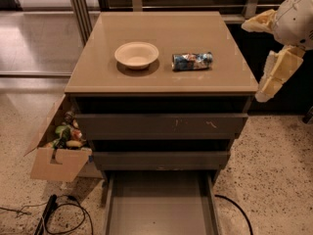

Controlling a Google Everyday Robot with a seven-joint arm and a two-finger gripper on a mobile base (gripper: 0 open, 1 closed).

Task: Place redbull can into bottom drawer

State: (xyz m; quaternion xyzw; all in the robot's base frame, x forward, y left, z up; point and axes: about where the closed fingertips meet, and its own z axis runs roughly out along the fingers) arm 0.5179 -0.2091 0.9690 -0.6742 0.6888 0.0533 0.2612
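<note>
The redbull can [192, 61] lies on its side on the cabinet top [195, 31], right of centre, blue and silver with reddish marks. The bottom drawer [161, 204] is pulled out at the front of the cabinet, and its flat grey-brown floor is bare. My gripper [253, 61] hangs off the cabinet's right edge, to the right of the can and apart from it. Its cream fingers [276, 72] are spread open and hold nothing.
A cream round bowl [137, 54] sits left of the can. The scuffed top drawer [161, 125] and the middle drawer [161, 159] are shut. An open cardboard box [58, 153] of items stands at the cabinet's left, with black cables [63, 214] on the floor.
</note>
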